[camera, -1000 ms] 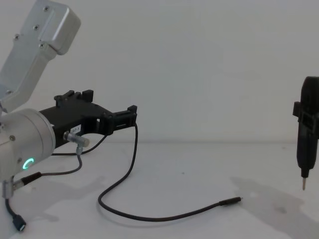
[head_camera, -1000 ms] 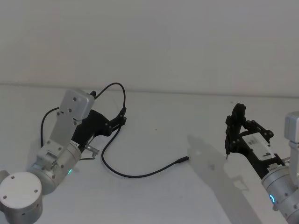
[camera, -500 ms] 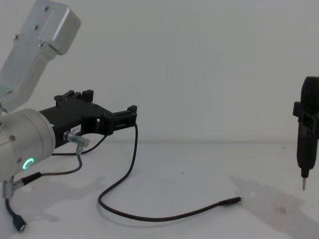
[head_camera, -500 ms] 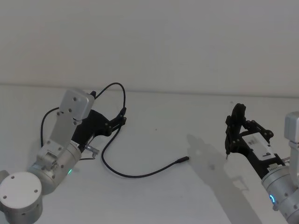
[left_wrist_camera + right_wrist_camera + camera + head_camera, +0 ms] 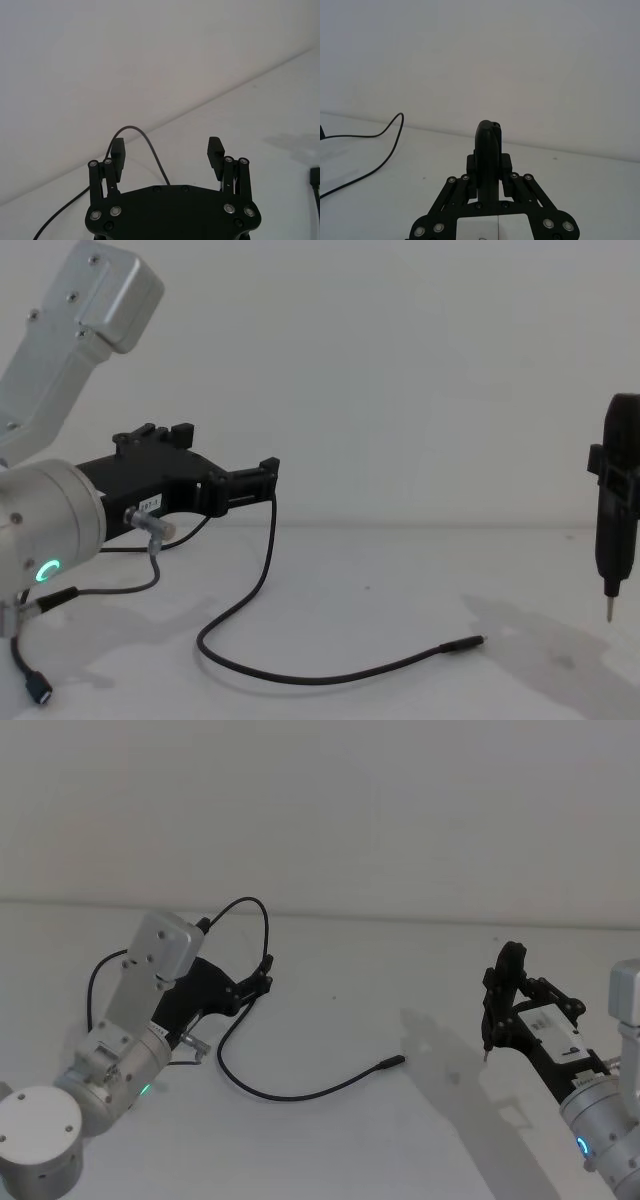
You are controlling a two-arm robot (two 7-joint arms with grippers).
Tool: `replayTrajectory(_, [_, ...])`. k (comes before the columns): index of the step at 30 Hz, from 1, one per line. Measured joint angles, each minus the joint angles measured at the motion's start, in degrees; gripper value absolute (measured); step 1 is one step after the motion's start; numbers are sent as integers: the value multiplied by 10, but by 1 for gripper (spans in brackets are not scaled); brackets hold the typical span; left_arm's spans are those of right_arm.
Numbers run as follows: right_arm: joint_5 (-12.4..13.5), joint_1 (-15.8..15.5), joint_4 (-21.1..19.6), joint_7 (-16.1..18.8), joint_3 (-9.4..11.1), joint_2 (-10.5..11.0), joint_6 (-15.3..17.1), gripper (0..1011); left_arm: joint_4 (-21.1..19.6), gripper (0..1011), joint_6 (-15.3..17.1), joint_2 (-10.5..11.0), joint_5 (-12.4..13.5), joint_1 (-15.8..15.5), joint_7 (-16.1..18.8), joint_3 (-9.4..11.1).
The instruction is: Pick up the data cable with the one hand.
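Above the plain white table (image 5: pixel 340 970), the black angular plastic left gripper (image 5: pixel 167 148) hovers wide open and empty, the right gripper (image 5: pixel 489 167) clamps a slim black pin-tipped tool (image 5: pixel 618 510), and the thin black data cable (image 5: pixel 290 1097) lies curled on the tabletop near the left one.

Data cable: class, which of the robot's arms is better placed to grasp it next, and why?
Left. The left claw is open, with the data cable passing right at its tips. The right claw sits far off to the other side, closed on a pin-tipped tool.
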Motion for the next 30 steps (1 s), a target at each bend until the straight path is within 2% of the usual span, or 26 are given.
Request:
replayTrajectory(9, [0, 0, 0, 0, 0, 0, 0, 268, 0, 1001, -1, 28, -8, -11, -60, 6])
replayTrajectory(12, [0, 0, 0, 0, 0, 0, 0, 268, 0, 1001, -1, 43, -12, -18, -92, 9])
replayTrajectory(13, [0, 0, 0, 0, 0, 0, 0, 268, 0, 1001, -1, 43, -12, -18, -92, 9])
replayTrajectory(15, [0, 0, 0, 0, 0, 0, 0, 268, 1, 1001, 1, 56, -15, -26, -121, 13])
replayTrajectory(16, [0, 0, 0, 0, 0, 0, 0, 268, 1, 1001, 1, 56, -15, -26, -121, 13])
replayTrajectory(21, [0, 0, 0, 0, 0, 0, 0, 268, 5, 1001, 7, 77, -20, -43, -174, 20])
replayTrajectory(25, [0, 0, 0, 0, 0, 0, 0, 268, 9, 1001, 22, 95, -24, -62, -227, 29])
replayTrajectory(26, [0, 0, 0, 0, 0, 0, 0, 268, 9, 1001, 22, 95, -24, -62, -227, 29])
replayTrajectory(30, [0, 0, 0, 0, 0, 0, 0, 268, 11, 1001, 48, 110, -26, -84, -271, 42])
